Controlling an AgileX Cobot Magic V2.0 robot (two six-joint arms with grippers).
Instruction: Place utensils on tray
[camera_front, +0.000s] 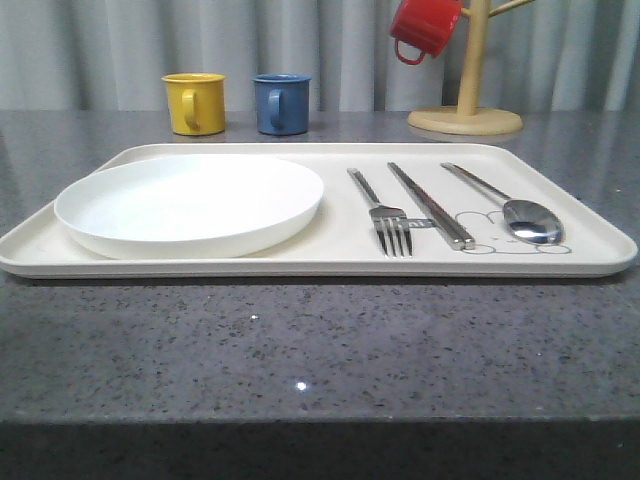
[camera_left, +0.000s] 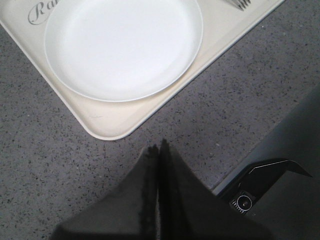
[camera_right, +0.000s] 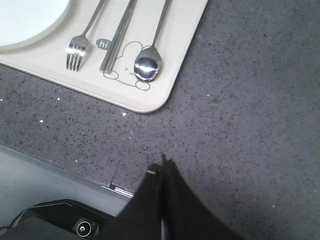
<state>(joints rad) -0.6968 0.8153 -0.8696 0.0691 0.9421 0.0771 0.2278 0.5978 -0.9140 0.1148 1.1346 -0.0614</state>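
Note:
The cream tray (camera_front: 330, 262) lies across the grey table. On its right half rest the silver utensils side by side: a fork (camera_front: 385, 215), a pair of chopsticks (camera_front: 430, 205) and a spoon (camera_front: 520, 212). The right wrist view has the fork (camera_right: 77, 52), chopsticks (camera_right: 117, 40) and spoon (camera_right: 148, 65) over the rabbit drawing. My right gripper (camera_right: 162, 162) hovers shut and empty above the bare table, off the tray's near right corner. My left gripper (camera_left: 158, 148) is shut and empty too, just off the tray's near left corner (camera_left: 107, 130).
A round white plate (camera_front: 190, 205) fills the tray's left half. Behind the tray stand a yellow mug (camera_front: 194, 103) and a blue mug (camera_front: 281, 103). A wooden mug tree (camera_front: 466, 100) with a red mug (camera_front: 424, 27) stands at the back right. The table's front edge (camera_right: 120, 187) is close.

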